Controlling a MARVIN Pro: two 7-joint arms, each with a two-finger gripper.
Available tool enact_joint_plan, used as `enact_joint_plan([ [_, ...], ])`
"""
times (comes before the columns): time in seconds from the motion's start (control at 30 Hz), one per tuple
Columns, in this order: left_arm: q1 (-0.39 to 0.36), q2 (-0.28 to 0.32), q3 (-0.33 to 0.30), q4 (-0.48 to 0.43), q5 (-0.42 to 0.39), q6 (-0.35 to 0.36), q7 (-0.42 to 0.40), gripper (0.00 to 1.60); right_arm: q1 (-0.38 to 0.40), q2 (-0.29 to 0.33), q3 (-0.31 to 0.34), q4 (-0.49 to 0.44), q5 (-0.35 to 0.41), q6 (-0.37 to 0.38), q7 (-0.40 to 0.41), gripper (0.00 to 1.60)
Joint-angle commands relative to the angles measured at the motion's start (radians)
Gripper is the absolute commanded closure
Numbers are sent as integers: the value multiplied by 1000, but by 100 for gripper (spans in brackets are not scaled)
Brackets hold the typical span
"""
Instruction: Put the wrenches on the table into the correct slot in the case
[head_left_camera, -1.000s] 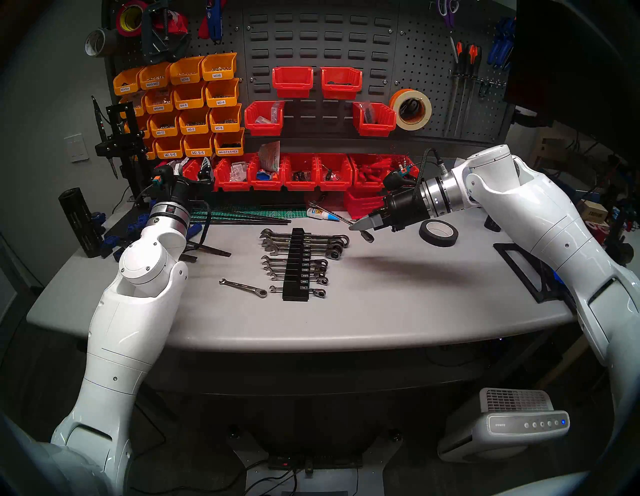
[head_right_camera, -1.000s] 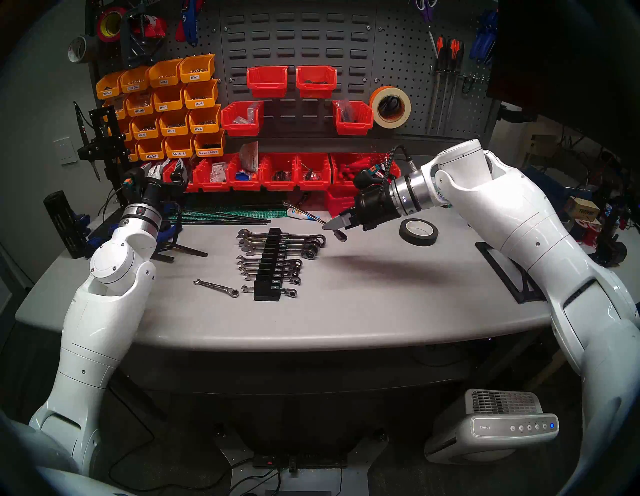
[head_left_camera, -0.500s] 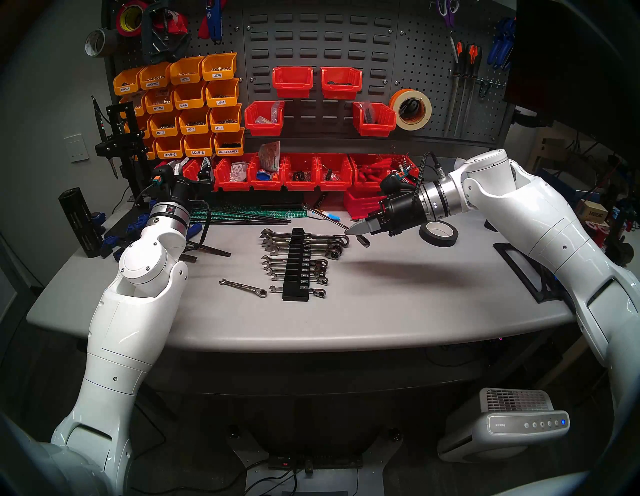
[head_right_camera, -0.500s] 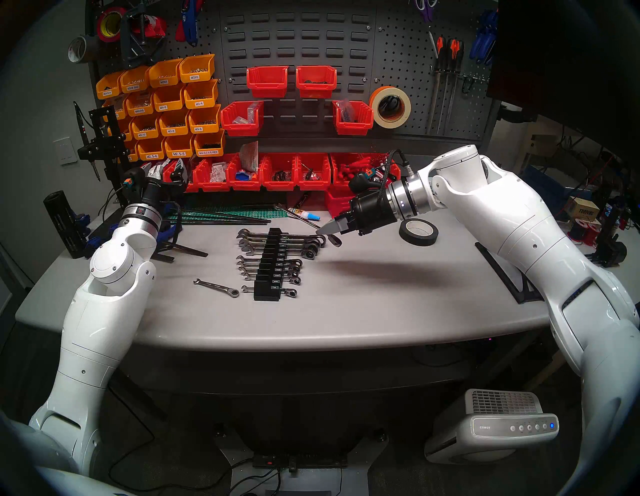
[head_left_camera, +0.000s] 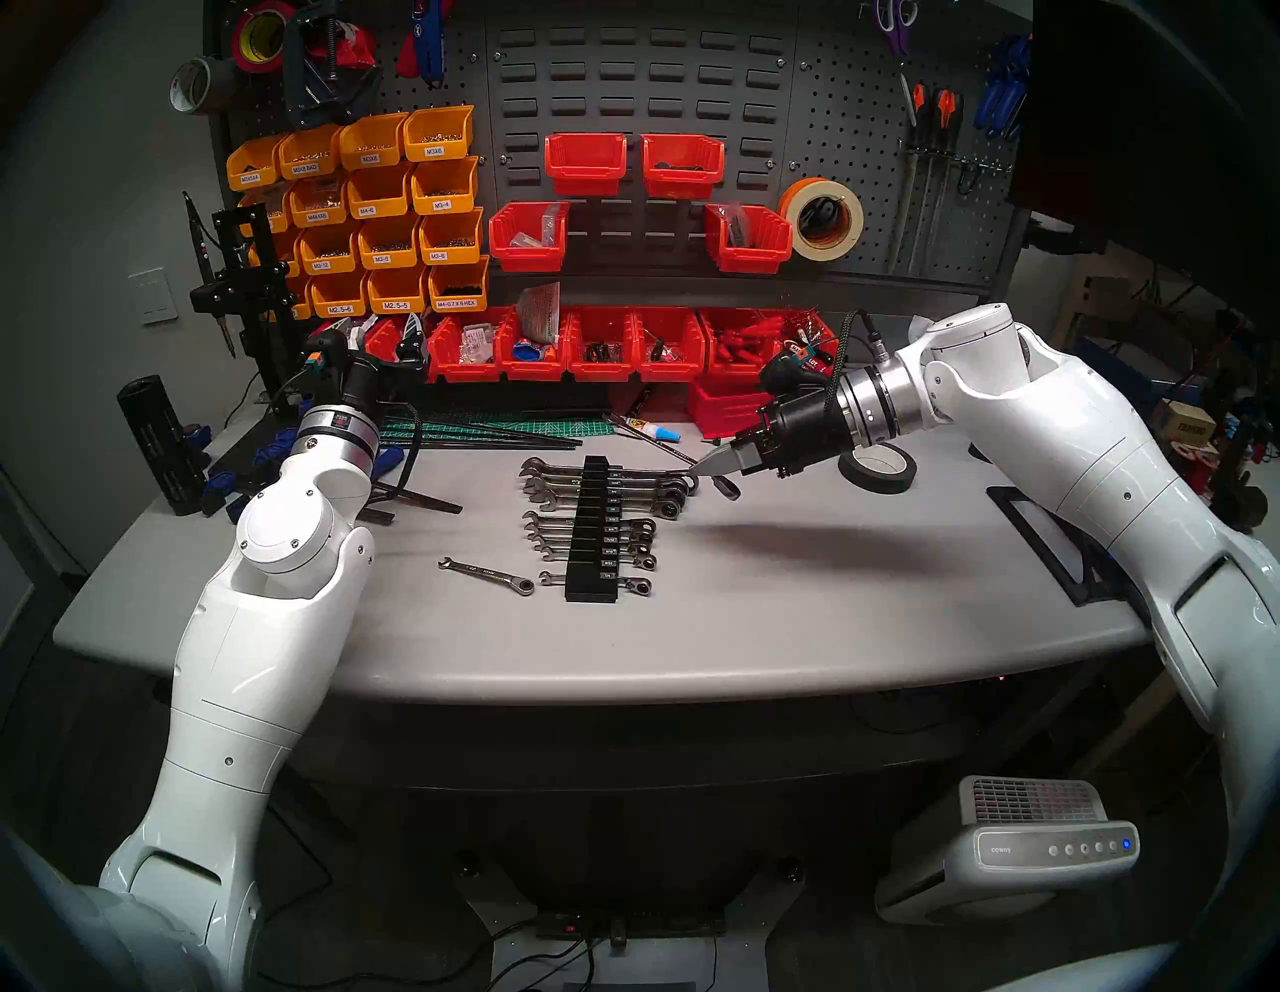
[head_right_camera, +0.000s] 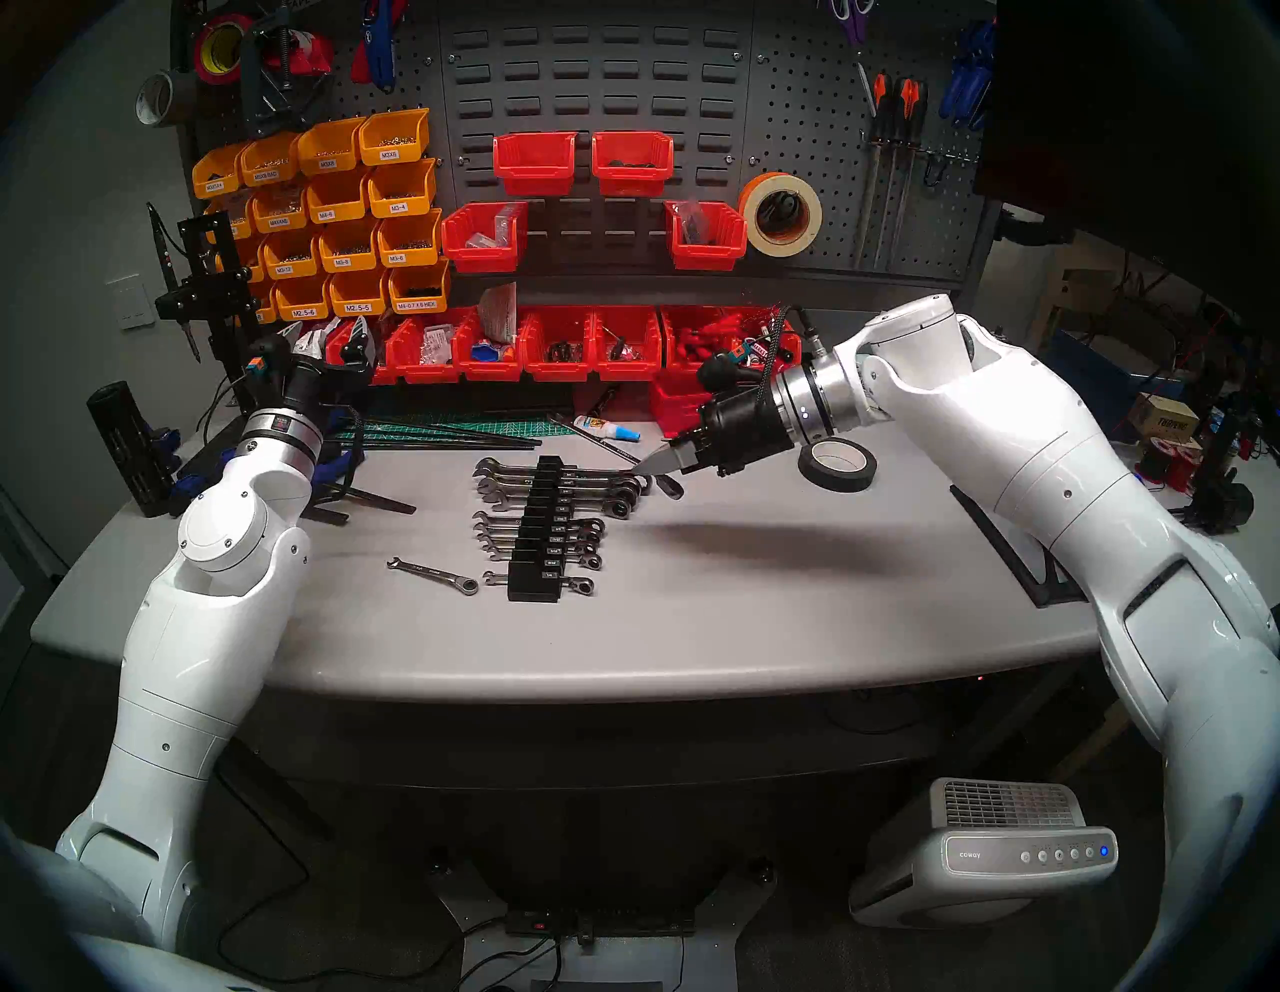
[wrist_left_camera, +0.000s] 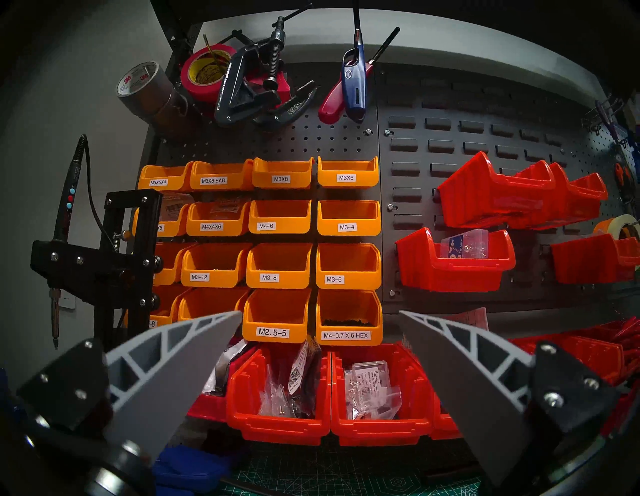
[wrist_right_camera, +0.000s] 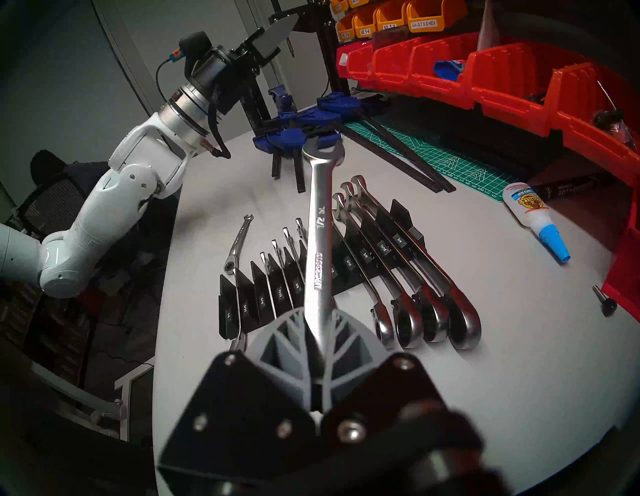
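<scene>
My right gripper (head_left_camera: 703, 469) (wrist_right_camera: 318, 311) is shut on the long chrome wrench (wrist_right_camera: 320, 242) near its ring end. It holds the wrench in the air over the far right end of the black case (head_left_camera: 589, 589) (wrist_right_camera: 401, 211), with the open jaw pointing away. Several wrenches sit in the case's slots. The short wrench (head_left_camera: 487, 576) (wrist_right_camera: 239, 242) lies flat on the grey table (head_left_camera: 762, 609), just left of the case's near end. Far to the left, my left gripper (wrist_left_camera: 320, 313) (wrist_right_camera: 273, 38) is open and empty, raised and facing the bin wall.
A black tape roll (head_left_camera: 876, 467) lies under my right wrist. A glue bottle (head_left_camera: 654, 431) and a green mat (head_left_camera: 554, 426) lie behind the case, before a row of red bins (head_left_camera: 596, 346). Blue clamps (wrist_right_camera: 298, 128) sit back left, and a black frame (head_left_camera: 1053, 547) lies at right.
My right gripper has carried the long wrench left and slightly down, closer to the case's far end. The left arm has stayed put.
</scene>
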Motion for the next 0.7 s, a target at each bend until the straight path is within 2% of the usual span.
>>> enact_joint_plan([
  [0.0,64,72,-1,-80,107,-99,-41,0,50,-27,20,8,13,-6,32,160],
  [0.03,83,81,0,-86,122,-135,-47,0,52,-30,19,12,13,-6,33,160],
  [0.17,132,92,-7,-121,162,-161,-57,0,55,-38,17,20,12,-8,32,160],
  [0.23,189,105,3,-146,232,-222,-65,0,56,-47,14,29,11,-10,28,160],
  [0.33,229,108,9,-168,264,-244,-71,0,58,-53,12,35,10,-12,30,160],
  [0.37,229,109,18,-169,287,-242,-72,0,57,-55,11,37,9,-12,29,160],
  [0.4,262,106,19,-175,337,-280,-58,0,60,-59,8,43,7,-14,32,160],
  [0.43,262,106,19,-175,337,-280,-58,0,60,-59,8,43,7,-14,32,160],
  [0.67,292,83,38,-139,506,-391,6,0,69,-72,-2,59,4,-21,45,160],
])
